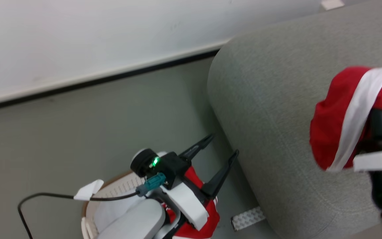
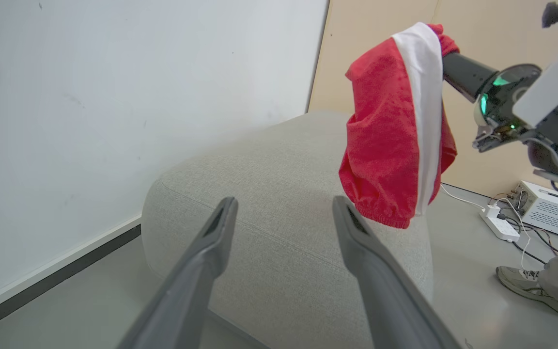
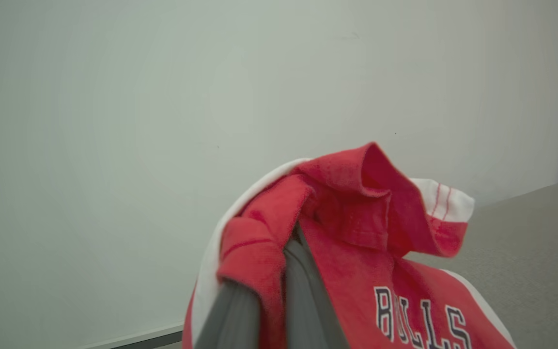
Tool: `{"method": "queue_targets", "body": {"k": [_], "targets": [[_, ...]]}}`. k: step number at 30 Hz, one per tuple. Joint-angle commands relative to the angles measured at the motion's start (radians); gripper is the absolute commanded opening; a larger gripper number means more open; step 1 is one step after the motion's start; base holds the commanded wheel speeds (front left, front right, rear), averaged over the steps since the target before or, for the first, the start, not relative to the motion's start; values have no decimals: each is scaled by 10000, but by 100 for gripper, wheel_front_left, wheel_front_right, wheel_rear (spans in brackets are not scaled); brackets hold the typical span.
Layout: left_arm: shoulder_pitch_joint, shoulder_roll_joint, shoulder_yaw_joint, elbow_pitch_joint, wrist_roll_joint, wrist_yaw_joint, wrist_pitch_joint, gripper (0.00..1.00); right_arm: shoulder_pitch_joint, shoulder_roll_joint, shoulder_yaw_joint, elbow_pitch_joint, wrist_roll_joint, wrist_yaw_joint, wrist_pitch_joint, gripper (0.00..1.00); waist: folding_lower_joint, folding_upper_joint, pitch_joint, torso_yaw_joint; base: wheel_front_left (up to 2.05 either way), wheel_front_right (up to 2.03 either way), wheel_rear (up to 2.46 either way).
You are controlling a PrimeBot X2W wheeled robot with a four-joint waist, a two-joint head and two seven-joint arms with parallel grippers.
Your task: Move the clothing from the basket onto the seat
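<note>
- Red jersey (image 1: 330, 132), soft cloth with a white band, hangs over the woven grey seat (image 1: 277, 99), clamped in the right gripper (image 3: 288, 271).
- Right wrist view reads "BULLS".
- Beside the seat, left gripper (image 1: 224, 144) spread and empty over the perforated basket (image 1: 121, 188).

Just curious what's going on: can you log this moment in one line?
right gripper: shut on jersey, hanging over seat | left gripper: open, empty, near basket

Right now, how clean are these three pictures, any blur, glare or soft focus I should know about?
Head view: even light, no glare; the held clothing is soft at its edges. Left wrist view: the seat is sharp, the left tool slightly soft up close. Right wrist view: the BULLS lettering reads clearly, but the right tool is blurred at the bottom edge.
</note>
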Motion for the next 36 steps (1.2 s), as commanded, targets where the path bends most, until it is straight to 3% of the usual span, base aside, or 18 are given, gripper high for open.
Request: {"method": "queue_targets", "body": {"k": [1, 11, 17, 21, 29, 31, 32, 36], "targets": [[-352, 157, -23, -142, 227, -63, 84, 100, -687, -238, -161, 267, 231, -21, 3, 0, -1, -1, 1299, 600, 0, 0, 0], [-1661, 418, -110, -509, 885, -282, 203, 100, -3826, -1361, -1470, 2144, 815, -21, 1, 0, -1, -1, 3847, 1770, 0, 0, 0], [-2144, 211, -76, -486, 979, -346, 66, 100, -5525, -2251, -2696, 3882, -14, -22, 5, 0, -1, -1, 4851, 2559, 0, 0, 0], [-2223, 112, -60, -298, 956, -376, -91, 100, -6112, -2675, -2781, 5524, -935, -22, 179, 0, -1, -1, 5073, 2924, 0, 0, 0], [-2046, 45, 138, 150, 813, -388, -262, 100, -6776, -2799, -2428, 8495, -2276, -22, 2078, 3, -1, -1, 4777, 3017, 0, 0, 0], [-1961, 26, 187, 252, 782, -382, -291, 100, -6872, -2648, -2374, 8816, -2401, -22, 2153, 84, -1, -1, 4605, 2969, 0, 0, 0], [-1924, 20, 194, 300, 773, -391, -307, 100, -6888, -2586, -2327, 8955, -2430, -22, 2201, 100, -1, -1, 4498, 2945, 0, 0, 0], [-1740, -67, 229, 496, 742, -459, -325, 100, -6958, -2593, -1958, 9364, -2628, -22, 2582, 100, -1, -1, 3919, 2839, 0, 0, 0]]}}
